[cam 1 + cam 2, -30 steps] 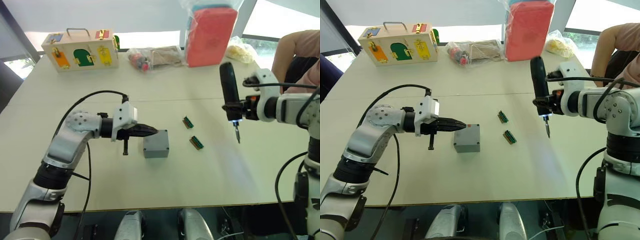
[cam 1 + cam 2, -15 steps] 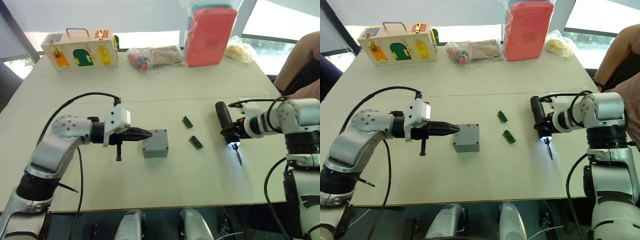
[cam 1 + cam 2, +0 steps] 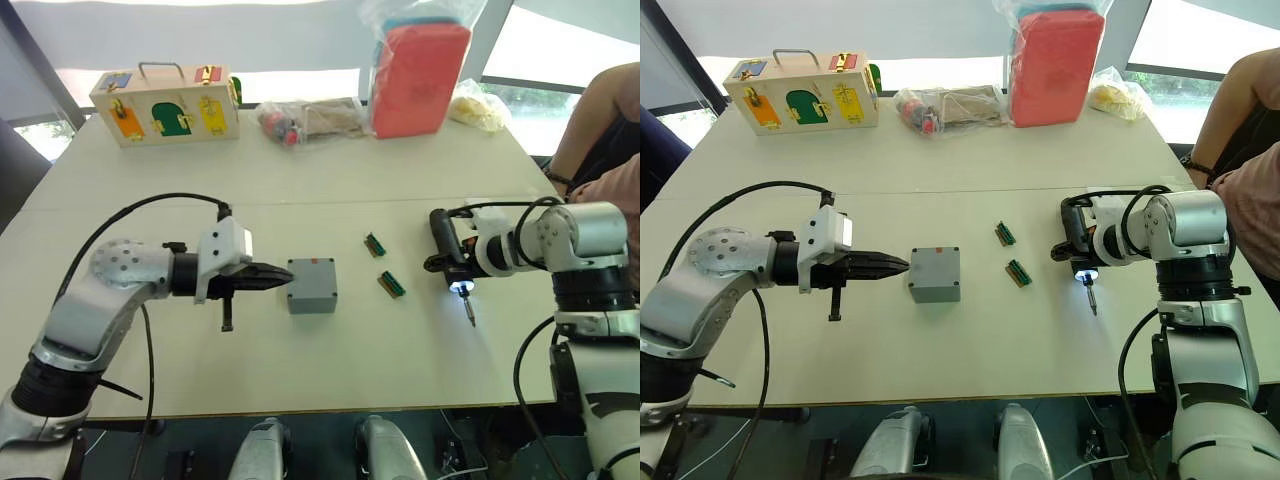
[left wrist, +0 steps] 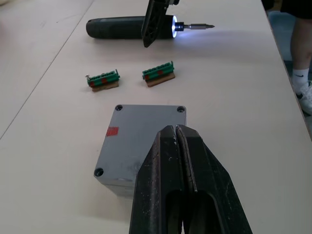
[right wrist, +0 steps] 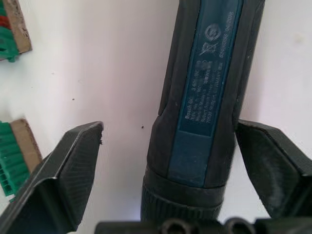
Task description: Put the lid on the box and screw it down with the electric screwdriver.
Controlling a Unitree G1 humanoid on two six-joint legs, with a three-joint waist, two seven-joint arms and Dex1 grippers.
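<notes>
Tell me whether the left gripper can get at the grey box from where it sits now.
Probably yes. The left gripper, fingers shut, sits just short of the box with its lid on; nothing lies between them. It would need to open first.

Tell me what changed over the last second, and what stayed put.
The right gripper brought the electric screwdriver down from upright in the air to lying on the table, light on, and opened around it. The left gripper, fingers shut, drew back from the box toward the robot's left. The box with its lid on and the two green connector strips stayed put.
</notes>
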